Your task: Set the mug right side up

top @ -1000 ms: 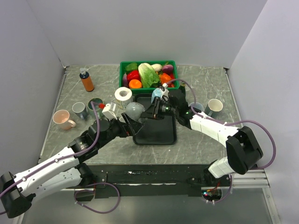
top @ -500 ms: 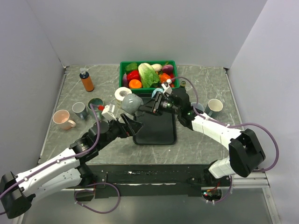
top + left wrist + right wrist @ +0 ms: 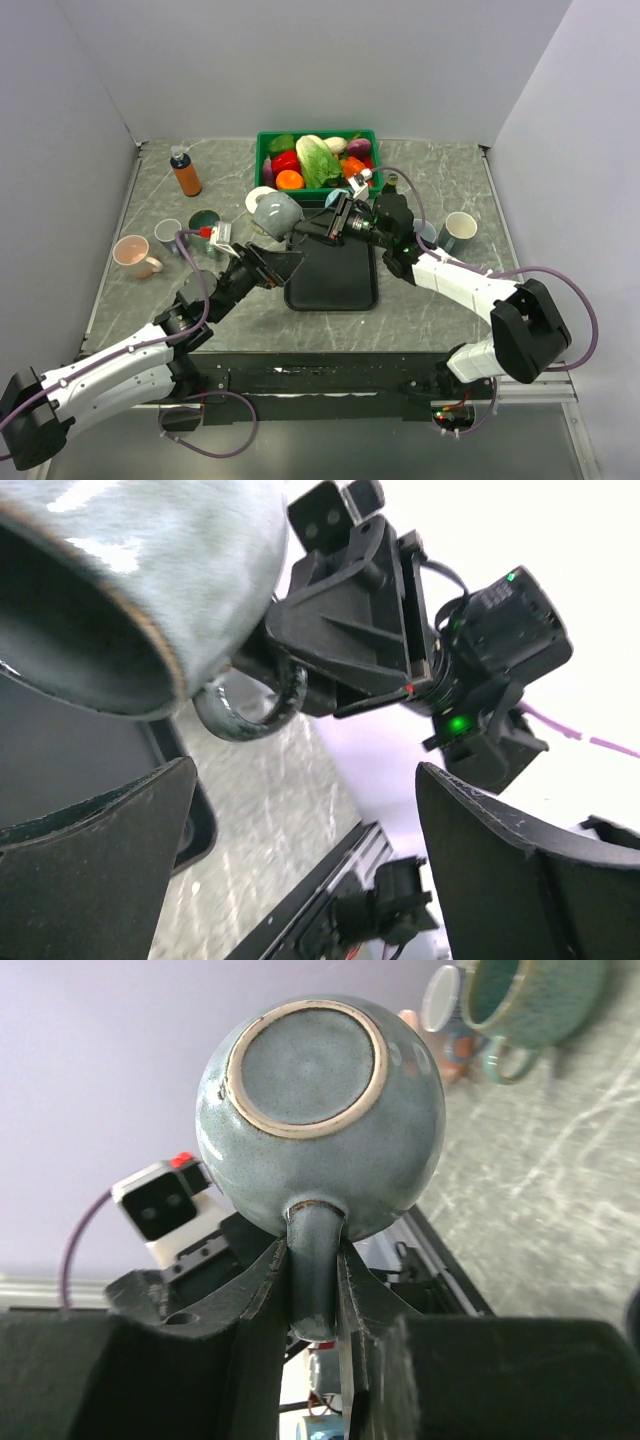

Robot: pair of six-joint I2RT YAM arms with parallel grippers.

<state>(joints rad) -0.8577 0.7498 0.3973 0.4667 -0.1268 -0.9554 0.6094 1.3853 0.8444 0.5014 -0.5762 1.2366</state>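
Counter (image 3: 450, 180): grey marble.
Mug (image 3: 277, 213): aloft, mouth tilted lower left.
Right end effector (image 3: 308, 228): pinching handle (image 3: 315, 1260).
Left end effector (image 3: 277, 266): wide, just below.

A glossy grey-blue mug (image 3: 320, 1110) shows a pale tan ring on its base. The tray (image 3: 340, 285) is black and the table (image 3: 450, 180) is grey marble with white veins. The crate (image 3: 316, 133) is green, the bottle (image 3: 186, 178) orange and the cup (image 3: 130, 252) pink.
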